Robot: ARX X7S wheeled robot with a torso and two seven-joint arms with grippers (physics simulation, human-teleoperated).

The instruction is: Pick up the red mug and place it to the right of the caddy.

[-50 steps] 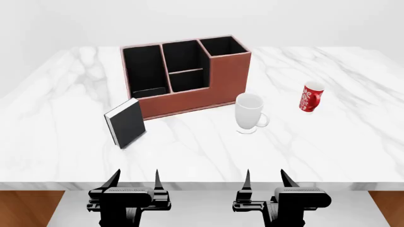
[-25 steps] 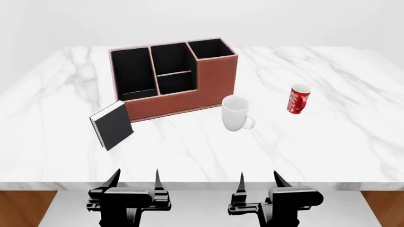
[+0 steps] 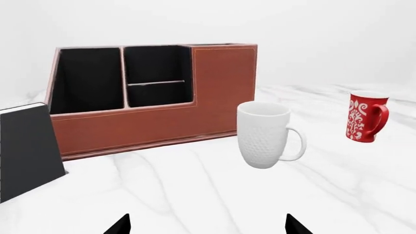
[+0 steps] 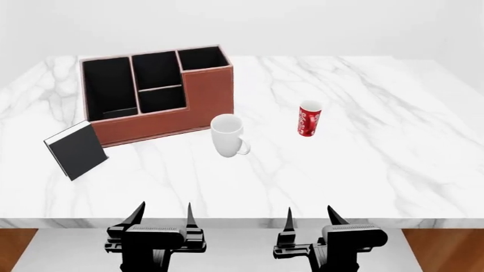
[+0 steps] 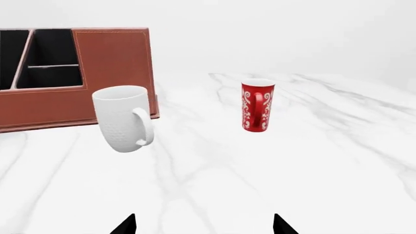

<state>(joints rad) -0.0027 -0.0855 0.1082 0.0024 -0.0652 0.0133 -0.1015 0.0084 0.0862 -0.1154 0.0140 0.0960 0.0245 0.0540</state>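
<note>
The red mug with a white swirly pattern stands upright on the marble table, right of the caddy; it also shows in the right wrist view and the left wrist view. The caddy is a reddish-brown box with black compartments at the table's back left, also in the left wrist view and the right wrist view. My left gripper and right gripper are open and empty, side by side at the table's near edge, well short of the mug.
A plain white mug stands between the caddy and the red mug, and shows in the right wrist view. A small black book leans at the caddy's front left. The marble table ends at a near edge just ahead of the grippers.
The head view has shifted right, so the caddy, both mugs and the book all sit further left in frame. The grippers keep their place and stay open.
</note>
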